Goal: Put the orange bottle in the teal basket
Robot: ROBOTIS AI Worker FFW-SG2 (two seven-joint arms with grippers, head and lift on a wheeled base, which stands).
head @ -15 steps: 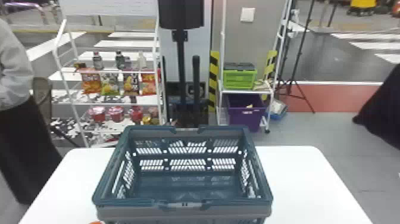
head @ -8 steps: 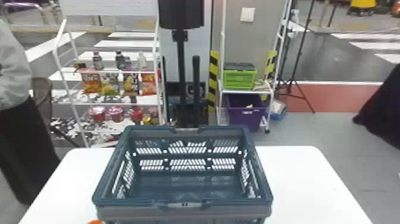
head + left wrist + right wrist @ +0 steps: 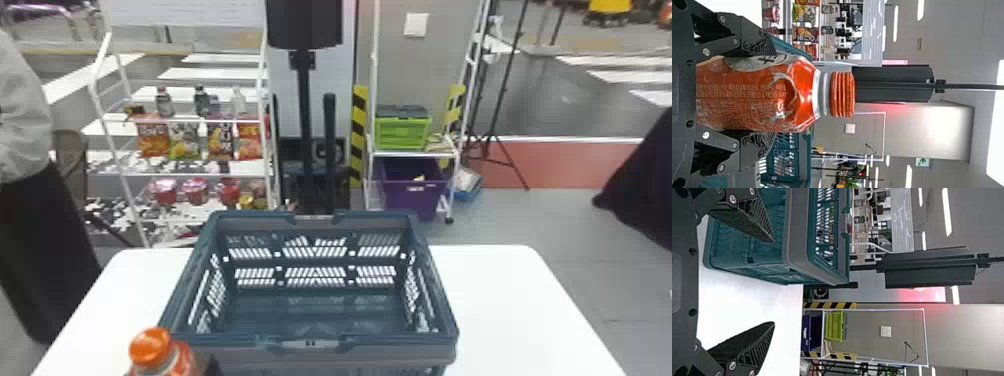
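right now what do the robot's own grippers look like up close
The left gripper and right gripper look alike: both black, with dark links, silver-coloured pins at the joints and round holes in the dark body behind them. On the right one, the fingers are wedge-shaped, tapering towards the tip, with open slanted ribs along the side and a rough, matte inner face.
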